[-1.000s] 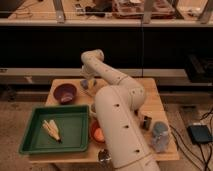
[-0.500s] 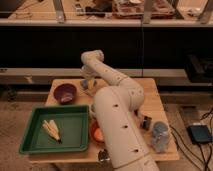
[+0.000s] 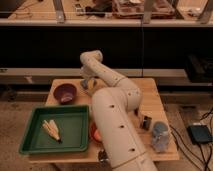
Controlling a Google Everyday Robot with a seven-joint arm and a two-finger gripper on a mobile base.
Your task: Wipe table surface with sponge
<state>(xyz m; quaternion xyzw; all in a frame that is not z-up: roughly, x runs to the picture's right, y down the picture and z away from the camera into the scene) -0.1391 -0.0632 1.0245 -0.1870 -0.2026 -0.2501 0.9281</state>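
Tan plank table [image 3: 150,97] carries it all, and the white arm [image 3: 117,125] lies across it barely moved from a second ago, so no wiping stroke has begun. A green tray [image 3: 35,146], purple bowl [image 3: 65,92] and grey-blue cloth [image 3: 160,136] crowd the sweep. At the far edge the gripper [image 3: 86,80], fingers spread open, hangs over what looks like the small sponge [image 3: 88,86].

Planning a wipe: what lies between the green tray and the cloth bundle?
Camera view: an orange bowl, the robot's arm over it, then a small dark object. The gripper is farther back, beside the purple bowl.
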